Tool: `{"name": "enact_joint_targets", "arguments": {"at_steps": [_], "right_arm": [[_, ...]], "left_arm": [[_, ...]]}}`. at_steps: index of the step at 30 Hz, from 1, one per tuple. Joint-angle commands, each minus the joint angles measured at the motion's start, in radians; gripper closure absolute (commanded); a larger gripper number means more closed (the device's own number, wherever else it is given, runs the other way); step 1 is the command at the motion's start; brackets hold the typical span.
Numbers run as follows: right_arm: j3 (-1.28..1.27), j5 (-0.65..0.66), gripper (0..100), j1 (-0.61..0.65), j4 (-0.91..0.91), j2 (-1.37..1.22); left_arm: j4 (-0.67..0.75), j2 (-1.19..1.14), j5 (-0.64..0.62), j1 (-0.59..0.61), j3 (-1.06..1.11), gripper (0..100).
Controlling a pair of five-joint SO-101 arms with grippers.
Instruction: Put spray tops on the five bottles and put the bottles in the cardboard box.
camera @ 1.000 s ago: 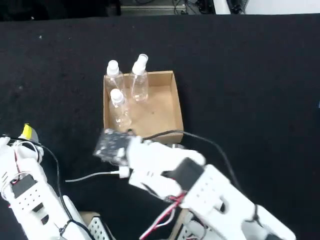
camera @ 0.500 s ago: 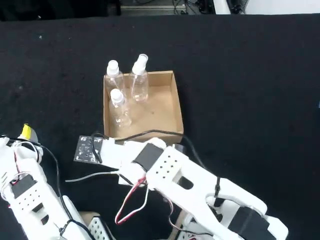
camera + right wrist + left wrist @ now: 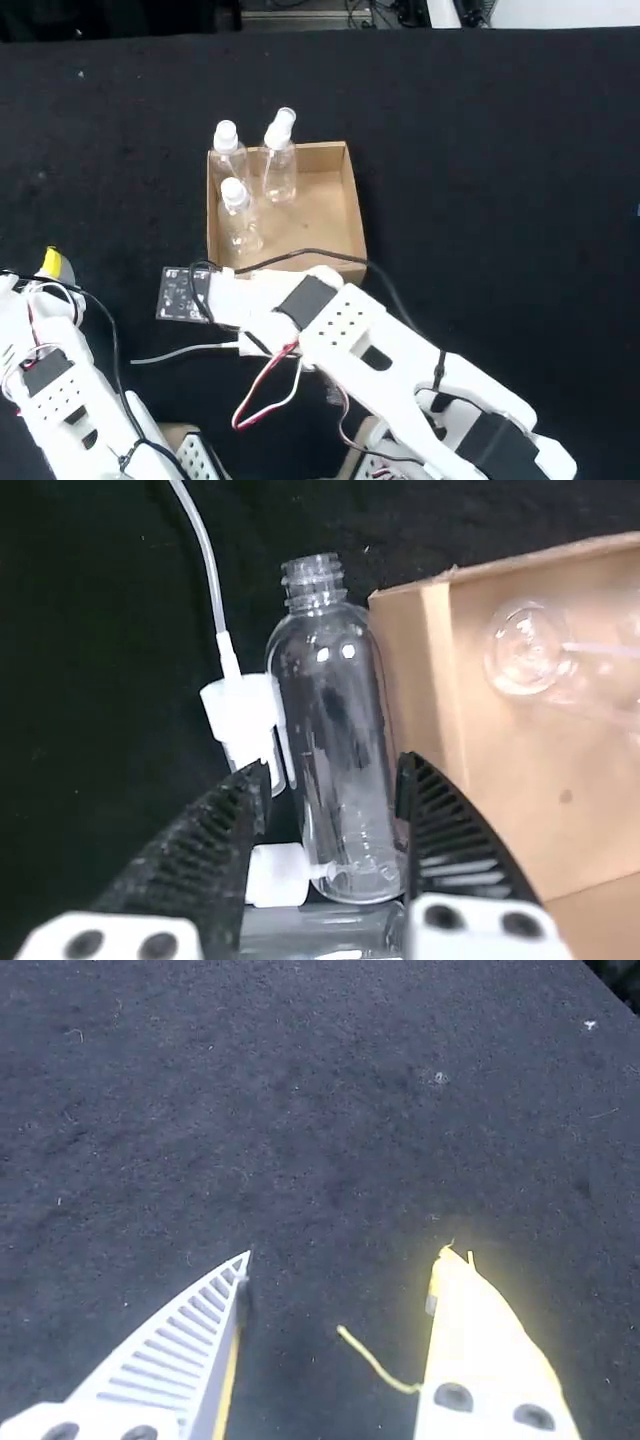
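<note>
The uncapped bottle sits between the right arm's jaws. Its long axis runs straight out ahead of them and its open threaded neck points away from the wrist. The jaws flank the lower half of the body, one ribbed pad on each side, with a gap still left at the left pad. I read that as no grasp on the bottle yet, and the right wrist view is too steep to show whether the bottle lies flat on the desk.

A loose spray top lies just beside the bottle, off the outer side of one jaw. Its thin dip tube stretches forward, roughly parallel to the bottle. Off the other jaw, touching or nearly touching the bottle, is a wall of the cardboard box. Three capped bottles already stand in its far-left part.

The next move turns on this layout: the neck is free and faces forward, and the top it needs is right alongside. The box opening is only a short way across from the jaws.

From the high view, the right arm is stretched low across the desk with its wrist at the near-left corner of the box, hiding the bottle beneath it. It is by far the nearer arm.

The left arm sits folded well away. Its jaws are spread apart with nothing between them, over bare dark desk
</note>
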State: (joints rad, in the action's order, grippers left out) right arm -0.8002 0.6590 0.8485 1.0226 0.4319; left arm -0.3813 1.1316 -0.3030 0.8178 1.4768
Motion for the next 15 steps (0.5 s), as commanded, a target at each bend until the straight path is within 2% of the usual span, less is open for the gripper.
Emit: {"name": "enact_joint_targets", "arguments": {"at_steps": [1,9,15], "right_arm": [[-0.027,0.009,81.1,-0.029,-0.049,-0.004],[-0.110,0.009,81.1,-0.032,-0.117,-0.004],[-0.147,0.002,81.1,-0.028,-0.091,0.005]], "left_arm": [[0.021,0.011,-0.002,0.008,-0.018,75],[0.021,0.011,-0.002,0.008,-0.018,75],[0.021,0.011,-0.002,0.008,-0.018,75]]}}
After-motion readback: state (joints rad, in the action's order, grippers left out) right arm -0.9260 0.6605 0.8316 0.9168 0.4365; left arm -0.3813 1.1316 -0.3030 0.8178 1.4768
